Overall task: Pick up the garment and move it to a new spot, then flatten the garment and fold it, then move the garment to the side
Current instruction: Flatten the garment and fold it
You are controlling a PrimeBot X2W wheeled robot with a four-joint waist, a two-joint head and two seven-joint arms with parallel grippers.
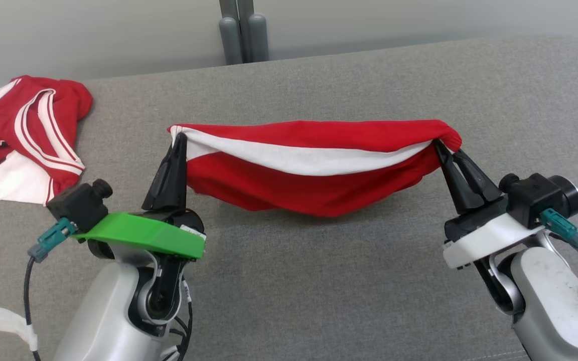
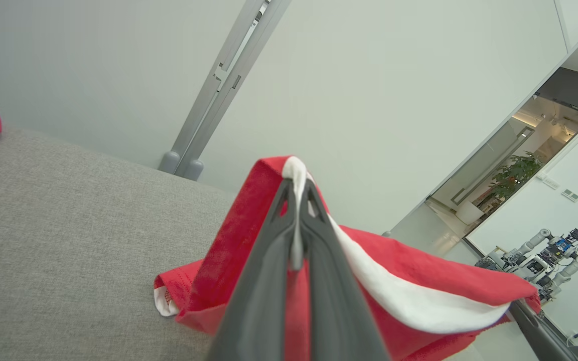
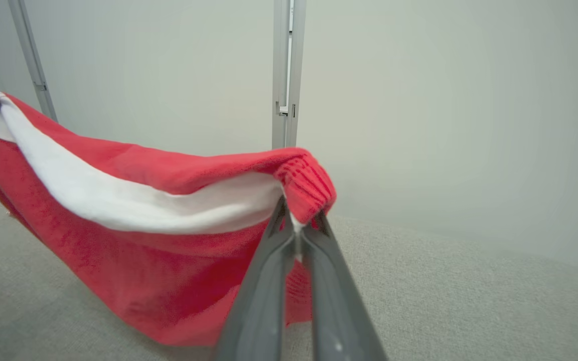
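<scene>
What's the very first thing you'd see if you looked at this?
A bright red and white garment hangs stretched like a hammock in the middle, sagging over the grey surface. The left claw pinches its left end and the right claw pinches its right end. A crumpled pile of striped red and white clothing lies at the far left.

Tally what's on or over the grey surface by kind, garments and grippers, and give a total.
Red-and-white garments: 2, the held garment slung between the arms and the heaped garment at far left.
Grippers: 2, the left gripper and the right gripper, each shut on one end of the held garment.
Total: 4
</scene>
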